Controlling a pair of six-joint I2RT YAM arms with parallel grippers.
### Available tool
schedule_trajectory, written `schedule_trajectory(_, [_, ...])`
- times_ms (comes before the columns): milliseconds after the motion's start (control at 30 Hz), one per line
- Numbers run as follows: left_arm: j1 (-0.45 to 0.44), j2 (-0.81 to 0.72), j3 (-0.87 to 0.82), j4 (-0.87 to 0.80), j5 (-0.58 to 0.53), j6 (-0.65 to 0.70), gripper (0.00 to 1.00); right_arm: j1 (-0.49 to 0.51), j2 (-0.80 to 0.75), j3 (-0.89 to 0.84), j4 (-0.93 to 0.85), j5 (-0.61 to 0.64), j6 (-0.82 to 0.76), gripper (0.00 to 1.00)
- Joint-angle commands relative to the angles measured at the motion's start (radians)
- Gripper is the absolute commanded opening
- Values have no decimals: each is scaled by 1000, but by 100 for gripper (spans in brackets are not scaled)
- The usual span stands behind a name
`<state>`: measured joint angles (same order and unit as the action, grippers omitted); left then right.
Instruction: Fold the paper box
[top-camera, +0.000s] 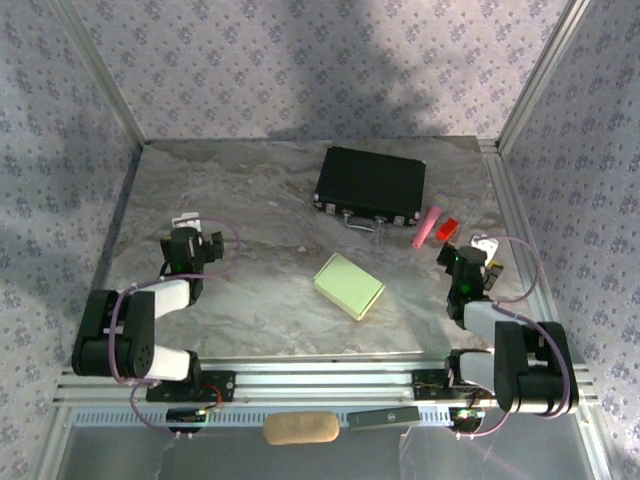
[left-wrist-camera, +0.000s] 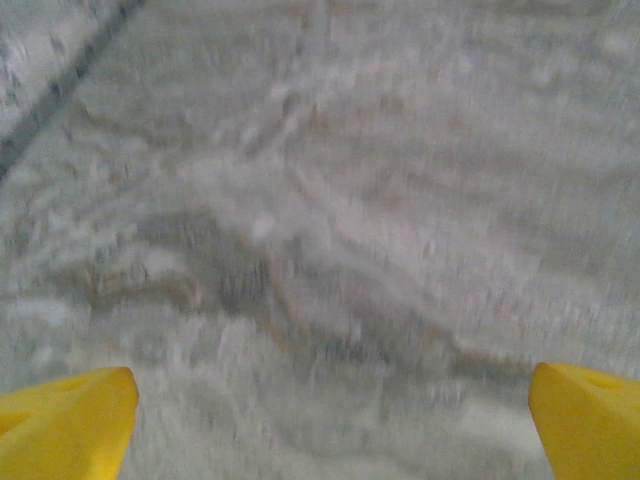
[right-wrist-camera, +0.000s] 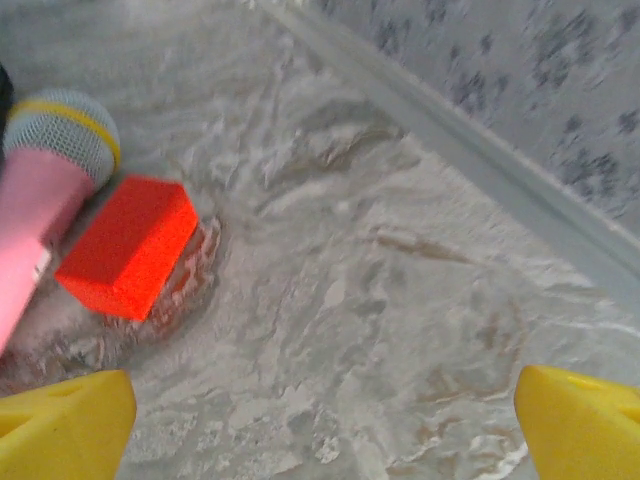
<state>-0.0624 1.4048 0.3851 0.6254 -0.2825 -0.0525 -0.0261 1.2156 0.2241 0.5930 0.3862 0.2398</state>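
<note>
The paper box (top-camera: 348, 285), a small flat pale yellow-green rectangle, lies on the marble table near the middle, turned at an angle. My left gripper (top-camera: 187, 222) hovers well to its left, open, with bare marble between its yellow fingertips (left-wrist-camera: 70, 425). My right gripper (top-camera: 482, 246) is off to the box's right, also open with nothing between its yellow fingertips (right-wrist-camera: 580, 420). Neither gripper touches the box.
A black case (top-camera: 370, 186) with a metal handle lies behind the box. A pink microphone (top-camera: 428, 226) (right-wrist-camera: 45, 170) and a red block (top-camera: 447, 227) (right-wrist-camera: 128, 245) lie just left of the right gripper. Patterned walls close in the table; the right wall's rail (right-wrist-camera: 480, 150) runs near that gripper.
</note>
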Motion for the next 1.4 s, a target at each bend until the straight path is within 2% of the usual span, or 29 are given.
schedule_trajectory(0, [39, 171, -98, 499, 57, 20, 100, -12, 18, 53, 98, -100, -59, 99])
schedule_trajectory(33, [44, 170, -101, 520, 50, 9, 100, -16, 15, 43, 119, -114, -73, 99])
schedule_trajectory(67, [50, 86, -63, 307, 58, -16, 100, -20, 21, 34, 154, -133, -98, 99])
schedule_trajectory(100, [57, 83, -50, 285, 92, -5, 100, -23, 27, 32, 171, -163, -126, 99])
schedule_trajectory(167, [55, 150, -37, 361, 95, 9, 100, -26, 54, 39, 203, -203, -163, 99])
schedule_trajectory(200, [56, 124, -19, 277, 88, -4, 100, -23, 68, 42, 212, -204, -175, 99])
schedule_trajectory(233, [58, 121, 2, 224, 47, -24, 100, -20, 105, 33, 268, -204, -185, 99])
schedule_trajectory(267, [54, 136, -9, 274, 34, -17, 100, -20, 167, 20, 352, -213, -192, 99])
schedule_trajectory(333, [55, 121, 2, 226, 33, -25, 100, -14, 321, 16, 528, -241, -213, 99])
schedule_trajectory(367, [54, 129, -5, 255, 32, -22, 100, -4, 332, 31, 531, -232, -224, 99])
schedule_trajectory(400, [55, 127, -3, 246, 31, -24, 100, -2, 282, 69, 368, -231, -225, 99])
schedule_trajectory(433, [54, 125, 1, 235, 32, -24, 100, -7, 266, 83, 314, -263, -232, 99])
schedule_trajectory(467, [54, 128, -3, 250, 31, -23, 100, -1, 311, 73, 404, -260, -239, 99])
schedule_trajectory(500, [54, 126, -1, 239, 32, -24, 100, 0, 312, 83, 392, -252, -238, 99])
schedule_trajectory(533, [54, 127, 0, 239, 30, -23, 100, -3, 285, 122, 275, -246, -225, 99])
schedule_trajectory(633, [51, 128, 0, 238, 28, -18, 100, 11, 301, 156, 229, -206, -233, 99])
schedule_trajectory(1133, [50, 126, 2, 236, 27, -18, 100, 15, 305, 155, 237, -202, -237, 99])
schedule_trajectory(1367, [50, 126, 2, 237, 27, -18, 100, 5, 302, 155, 232, -252, -244, 99])
